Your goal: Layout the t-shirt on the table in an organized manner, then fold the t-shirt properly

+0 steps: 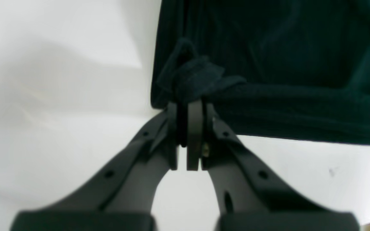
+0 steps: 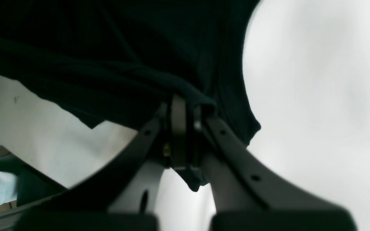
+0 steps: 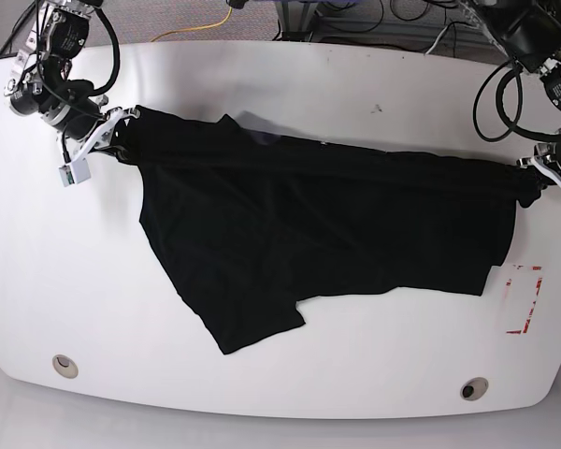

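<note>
Checking for print first: no legible writing or brand shows on the plain black soft-fabric short-sleeved t-shirt (image 3: 309, 224) in any view. My left gripper (image 1: 189, 107) is pressed together on a bunched corner of the cloth, the fabric puckered right at the fingertips. My right gripper (image 2: 181, 106) is likewise clamped on a folded edge, with a small tag of cloth hanging below between the fingers. In the base view the garment is stretched between both grippers across the large glossy white tabletop (image 3: 280, 84), its top edge taut, its lower body lying on the surface with one flap trailing toward the near edge. Red tape corner marks (image 3: 524, 299) lie just beside the shirt's side. Two round grommet holes (image 3: 64, 365) sit near the front edge, well apart from the cloth.
</note>
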Action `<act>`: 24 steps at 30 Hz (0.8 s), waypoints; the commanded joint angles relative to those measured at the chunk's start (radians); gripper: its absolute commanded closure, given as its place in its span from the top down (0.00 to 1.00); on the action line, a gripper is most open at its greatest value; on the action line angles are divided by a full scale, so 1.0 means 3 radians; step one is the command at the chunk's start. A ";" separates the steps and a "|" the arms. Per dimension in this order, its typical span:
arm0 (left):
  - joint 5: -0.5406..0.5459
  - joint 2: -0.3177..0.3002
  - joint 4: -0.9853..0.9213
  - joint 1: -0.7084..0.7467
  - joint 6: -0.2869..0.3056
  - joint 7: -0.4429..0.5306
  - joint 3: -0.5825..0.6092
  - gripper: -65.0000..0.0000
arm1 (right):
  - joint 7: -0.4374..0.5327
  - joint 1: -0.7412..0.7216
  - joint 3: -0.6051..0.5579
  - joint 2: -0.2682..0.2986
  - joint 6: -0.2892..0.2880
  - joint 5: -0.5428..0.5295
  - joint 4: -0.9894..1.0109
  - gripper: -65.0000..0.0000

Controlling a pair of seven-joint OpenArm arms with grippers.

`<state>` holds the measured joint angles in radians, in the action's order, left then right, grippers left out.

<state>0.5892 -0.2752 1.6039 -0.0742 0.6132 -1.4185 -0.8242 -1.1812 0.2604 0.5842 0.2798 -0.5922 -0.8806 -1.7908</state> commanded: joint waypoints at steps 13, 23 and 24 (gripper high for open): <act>-0.0335 -0.0098 -0.0250 -0.0400 -0.0006 0.0261 0.0382 0.00 | 0.0089 -0.0042 0.0034 0.0057 0.0028 0.0048 0.0101 0.00; -0.0340 -0.0108 -0.0321 -0.0476 -0.0006 0.0327 0.0489 0.00 | 0.0089 -0.0042 0.0034 0.0052 0.0002 0.0309 0.0095 0.00; -0.0340 -0.0108 -0.0321 -0.0476 -0.0006 0.0327 0.0489 0.00 | 0.0089 -0.0042 0.0034 0.0052 0.0002 0.0324 0.0095 0.00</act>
<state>0.5007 -0.2783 1.4948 -0.1993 0.6136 -1.3384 -0.6716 -1.1717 0.2531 0.5827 0.2756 -0.5953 -0.8036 -1.7462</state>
